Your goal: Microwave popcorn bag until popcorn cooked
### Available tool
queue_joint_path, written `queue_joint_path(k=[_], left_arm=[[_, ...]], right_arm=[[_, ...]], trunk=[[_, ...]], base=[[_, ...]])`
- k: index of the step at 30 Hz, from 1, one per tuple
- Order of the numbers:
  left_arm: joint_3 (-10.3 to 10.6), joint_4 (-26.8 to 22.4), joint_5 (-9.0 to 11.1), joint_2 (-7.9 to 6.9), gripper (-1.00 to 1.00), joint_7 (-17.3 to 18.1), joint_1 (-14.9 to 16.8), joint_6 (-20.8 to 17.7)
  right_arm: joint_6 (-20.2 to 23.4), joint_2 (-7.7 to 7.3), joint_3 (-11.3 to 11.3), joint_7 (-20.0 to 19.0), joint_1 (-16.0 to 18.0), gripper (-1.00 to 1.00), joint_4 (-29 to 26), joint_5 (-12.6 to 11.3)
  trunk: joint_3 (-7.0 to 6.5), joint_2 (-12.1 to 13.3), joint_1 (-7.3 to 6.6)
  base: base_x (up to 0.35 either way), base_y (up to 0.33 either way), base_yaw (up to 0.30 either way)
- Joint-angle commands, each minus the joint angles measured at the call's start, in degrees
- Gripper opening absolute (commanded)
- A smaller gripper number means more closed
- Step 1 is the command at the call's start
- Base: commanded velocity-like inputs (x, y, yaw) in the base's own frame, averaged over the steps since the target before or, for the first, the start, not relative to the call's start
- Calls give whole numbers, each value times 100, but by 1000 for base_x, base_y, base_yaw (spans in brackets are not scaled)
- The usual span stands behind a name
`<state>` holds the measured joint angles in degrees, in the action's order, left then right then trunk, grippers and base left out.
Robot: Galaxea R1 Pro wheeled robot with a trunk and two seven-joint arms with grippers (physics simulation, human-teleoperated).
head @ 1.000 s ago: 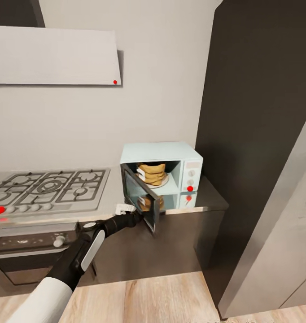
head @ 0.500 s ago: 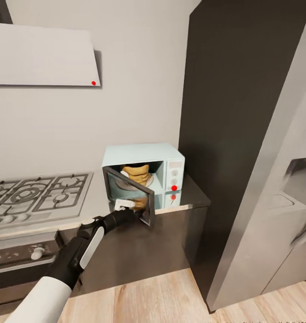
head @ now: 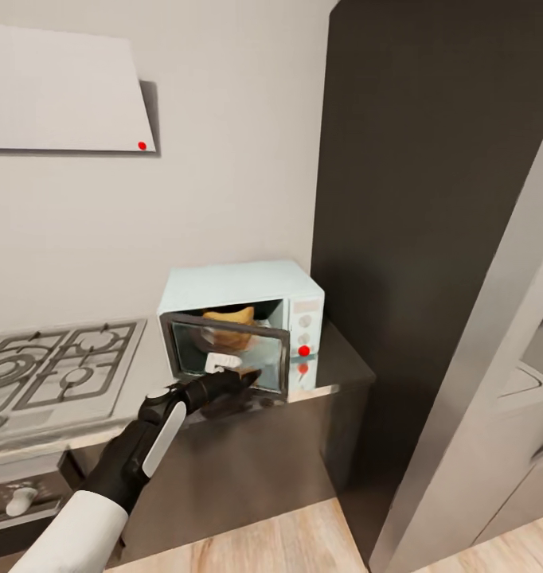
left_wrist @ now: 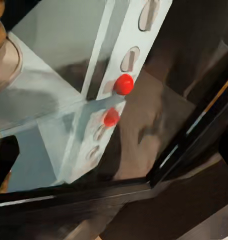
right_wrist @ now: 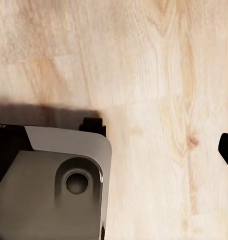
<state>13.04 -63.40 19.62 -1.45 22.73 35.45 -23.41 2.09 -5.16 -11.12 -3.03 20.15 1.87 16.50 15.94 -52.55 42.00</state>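
The pale mint microwave [head: 238,285] stands on the grey steel countertop [head: 343,362] next to a tall dark cabinet. Its dark glass door [head: 259,350] is swung nearly shut. Through the glass I see the tan popcorn bag [head: 228,328] inside on the turntable. My left gripper [head: 236,371] is against the door's lower edge, its fingers spread and holding nothing. The left wrist view looks through the glass at the microwave's control panel and red-marked knob [left_wrist: 124,84]. In the right wrist view a dark fingertip [right_wrist: 227,150] hangs over the wooden floor. No popcorn shows.
A steel gas hob [head: 56,370] lies left of the microwave, under a white hood [head: 64,87]. A tall dark cabinet [head: 431,199] and a grey appliance [head: 494,414] close off the right. An oven knob [head: 21,501] shows below the hob. My own base [right_wrist: 53,185] stands on the wood floor [head: 287,541].
The microwave door has swung from half open to nearly shut, with my left gripper following against it. The head camera has turned right, so the whole scene shifted left.
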Motion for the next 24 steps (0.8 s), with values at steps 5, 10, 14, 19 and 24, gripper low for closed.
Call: queue_joint_path(k=[5, 10, 14, 19, 24], left_arm=[[6, -14, 50, -4, 100, -14, 0, -41], [14, -14, 50, -3, 100, -18, 1, -41], [14, -14, 47, -4, 100, -19, 2, -41], [14, -14, 42, -3, 100, -21, 1, -39], [14, -14, 43, -4, 100, -45, 2, -34]], right_arm=[[3, -10, -49, -13, 7, 100, 7, 55], [1, -11, -49, -13, 7, 100, 7, 55], [1, -11, -49, -13, 7, 100, 7, 55], [6, -11, -49, -13, 7, 100, 7, 55], [9, -11, -49, -13, 7, 100, 7, 55]], trunk=[[7, -5, 3], [7, -5, 3], [7, -5, 3], [7, -5, 3], [7, -5, 3]], base=[[198, 0, 0], [110, 0, 0], [105, 0, 0], [153, 0, 0], [217, 0, 0]])
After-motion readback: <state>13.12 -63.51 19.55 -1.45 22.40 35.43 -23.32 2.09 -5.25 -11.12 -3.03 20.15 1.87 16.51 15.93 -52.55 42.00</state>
